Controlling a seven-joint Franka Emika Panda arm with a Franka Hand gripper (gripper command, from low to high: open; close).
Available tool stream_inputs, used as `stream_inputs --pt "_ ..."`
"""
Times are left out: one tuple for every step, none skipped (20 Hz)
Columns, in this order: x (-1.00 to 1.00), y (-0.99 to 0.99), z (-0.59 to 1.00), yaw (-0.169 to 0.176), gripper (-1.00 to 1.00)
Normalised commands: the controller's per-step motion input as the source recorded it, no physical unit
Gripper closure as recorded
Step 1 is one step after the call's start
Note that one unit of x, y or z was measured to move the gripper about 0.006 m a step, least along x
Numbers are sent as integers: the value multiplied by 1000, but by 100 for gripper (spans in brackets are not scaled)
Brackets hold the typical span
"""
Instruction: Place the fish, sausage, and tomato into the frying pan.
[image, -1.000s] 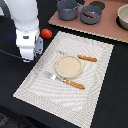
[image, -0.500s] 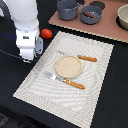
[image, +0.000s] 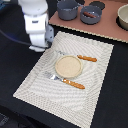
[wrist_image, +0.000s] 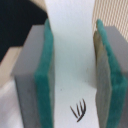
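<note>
In the wrist view the white fish (wrist_image: 70, 55), with a small dark fin mark, fills the gap between my gripper's (wrist_image: 71, 75) two teal pads (wrist_image: 42, 75), which press on both its sides. In the exterior view my gripper (image: 39, 48) is low at the placemat's far left corner, and the fish shows white just below the hand. The dark red-brown sausage (image: 89, 14) lies inside the blue-grey frying pan (image: 92, 21) on the pink board at the back. The tomato is hidden behind the arm.
A taller grey pot (image: 66, 9) stands next to the pan, and a beige bowl (image: 123, 17) is at the far right. On the striped placemat (image: 95, 75) lie a round beige plate (image: 67, 66), an orange-handled knife (image: 86, 58) and an orange-handled fork (image: 72, 83).
The arm has shifted toward the exterior view's right. The red tomato that showed beside the gripper is now covered by the arm.
</note>
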Motion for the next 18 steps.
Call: stream_inputs --pt "1000 720 1000 0 100" --pt "1000 734 1000 0 100" --pt "1000 746 1000 0 100" --pt "1000 763 1000 0 100" --pt "1000 774 1000 0 100" --pt "1000 789 1000 0 100" --pt "986 800 1000 0 100" --pt "960 811 1000 0 100" --pt "943 817 1000 0 100" --pt "934 817 1000 0 100" --pt "937 820 1000 0 100" --pt "931 826 1000 0 100" --pt "914 829 1000 0 100" --pt "900 837 1000 0 100" --pt "874 849 1000 0 100" --pt "834 866 1000 0 100" --pt "817 871 1000 0 100" --pt "794 877 969 0 100"
